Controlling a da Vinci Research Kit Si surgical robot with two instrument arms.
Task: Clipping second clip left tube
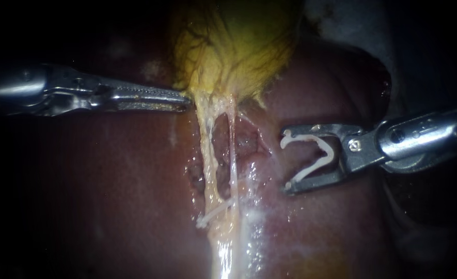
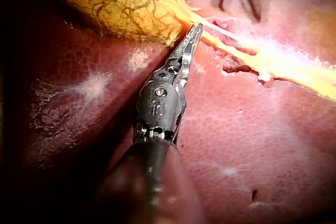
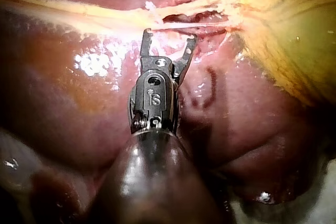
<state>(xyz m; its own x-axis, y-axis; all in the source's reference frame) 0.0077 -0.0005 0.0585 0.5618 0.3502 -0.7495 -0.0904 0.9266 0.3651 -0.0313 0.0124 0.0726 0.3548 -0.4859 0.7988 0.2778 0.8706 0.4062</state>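
The left tube (image 1: 208, 155) was judged soft, thin, wet and easy to tear, so it was best pinched across its bare middle, between the gallbladder (image 1: 238, 41) and the small clip (image 1: 215, 213) seen low on it. A white open clip (image 1: 311, 154) was held in the wide-apart jaws of the right instrument (image 1: 287, 163), near the tubes but not touching, with the thin right tube (image 1: 233, 150) between the clip and the left tube. The jaws of the left instrument (image 1: 184, 101) were closed on the gallbladder's edge.
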